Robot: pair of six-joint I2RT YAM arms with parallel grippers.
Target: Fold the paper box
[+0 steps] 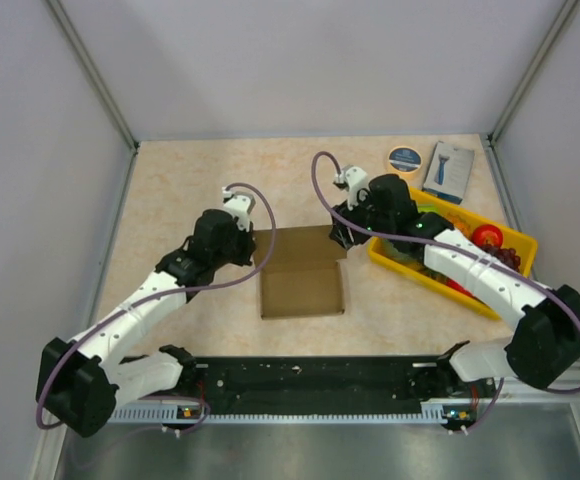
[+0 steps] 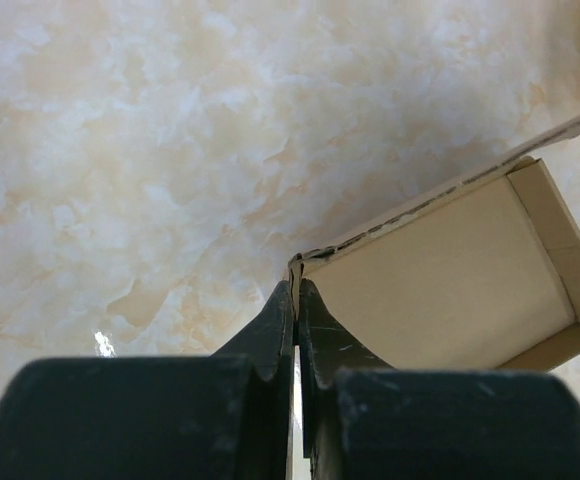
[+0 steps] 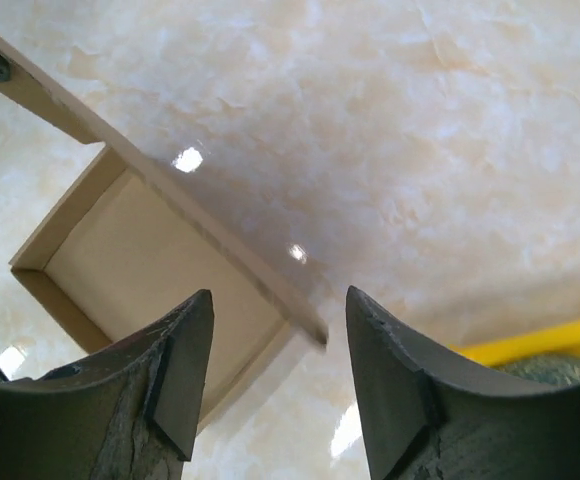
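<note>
The paper box [image 1: 302,272] lies mid-table as a brown cardboard sheet with some walls raised. At its far left corner my left gripper [image 1: 254,247] is shut on a raised wall. In the left wrist view the black fingertips [image 2: 284,300] pinch the cardboard corner, and the box's shallow inside [image 2: 450,285] spreads to the right. My right gripper [image 1: 341,236] hovers at the far right corner. Seen from the right wrist, it [image 3: 278,300] stands open. The end of a raised wall [image 3: 305,322] sits between the fingers, touching neither.
A yellow tray [image 1: 385,255] holding red and mixed items stands right of the box, under the right arm. A blue-and-white retail box [image 1: 448,170] and a round tape roll [image 1: 403,158] lie at the back right. Enclosure walls ring the table.
</note>
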